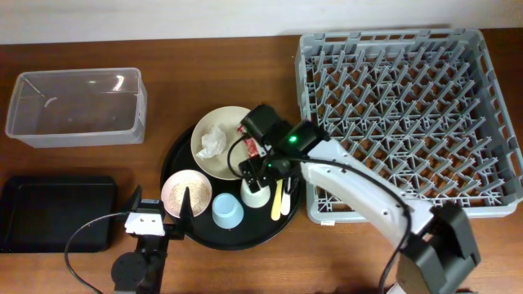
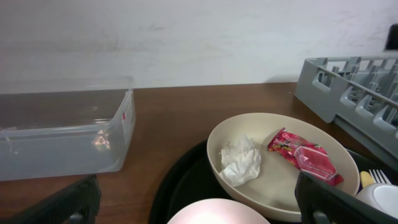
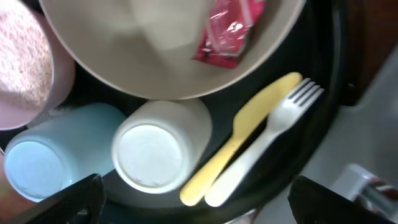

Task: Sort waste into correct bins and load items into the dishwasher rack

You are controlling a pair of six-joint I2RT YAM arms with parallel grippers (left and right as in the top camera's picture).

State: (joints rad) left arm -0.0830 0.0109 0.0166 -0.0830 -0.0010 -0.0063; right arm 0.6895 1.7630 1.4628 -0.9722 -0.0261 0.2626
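A cream plate point(image 1: 222, 155) on the round black tray holds a crumpled white tissue point(image 1: 214, 140) and a red wrapper point(image 1: 250, 147). Beside it stand a pink bowl of whitish grains point(image 1: 186, 193), a light blue cup point(image 1: 227, 211) and an upturned white cup point(image 1: 255, 196). A pale yellow utensil point(image 3: 239, 146) and a whitish fork point(image 3: 267, 140) lie side by side. My right gripper point(image 1: 260, 173) is open and empty above the white cup point(image 3: 158, 152). My left gripper point(image 1: 161, 202) is open at the pink bowl point(image 2: 217, 213). The grey rack point(image 1: 409, 114) is at the right.
The clear tub point(image 1: 73, 106) stands at the back left and the black rectangular tray point(image 1: 53, 212) at the front left. The round black tray point(image 1: 245, 233) lies between them and the rack. The rack's corner point(image 2: 354, 87) shows in the left wrist view.
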